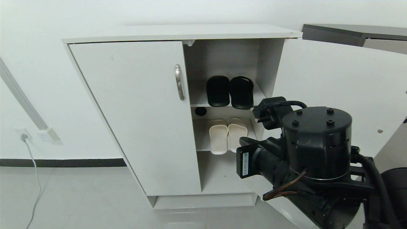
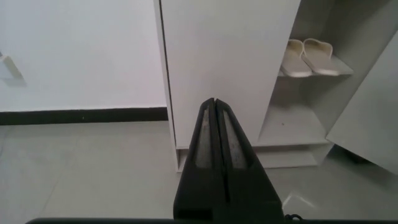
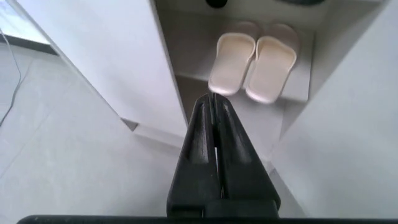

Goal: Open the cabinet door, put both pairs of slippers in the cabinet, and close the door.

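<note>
The white cabinet [image 1: 178, 31] has its left door [image 1: 133, 117] closed and its right door [image 1: 337, 89] swung wide open. A black pair of slippers [image 1: 229, 91] lies on the upper shelf. A cream-white pair of slippers [image 1: 227, 135] lies on the middle shelf, toes pointing inward. My right gripper [image 3: 215, 99] is shut and empty, hovering in front of the open compartment just short of the white pair [image 3: 254, 59]. My left gripper [image 2: 214, 102] is shut and empty too, low above the floor before the closed left door, with the white pair [image 2: 309, 56] off to its side.
A metal handle [image 1: 179, 82] runs down the closed door's edge. The bottom shelf [image 1: 219, 171] is bare. The open door [image 3: 348, 143] stands close beside my right arm [image 1: 314, 149]. A wall socket with a cable [image 1: 23, 136] is at the left, and a dark-topped unit [image 1: 349, 33] behind the open door.
</note>
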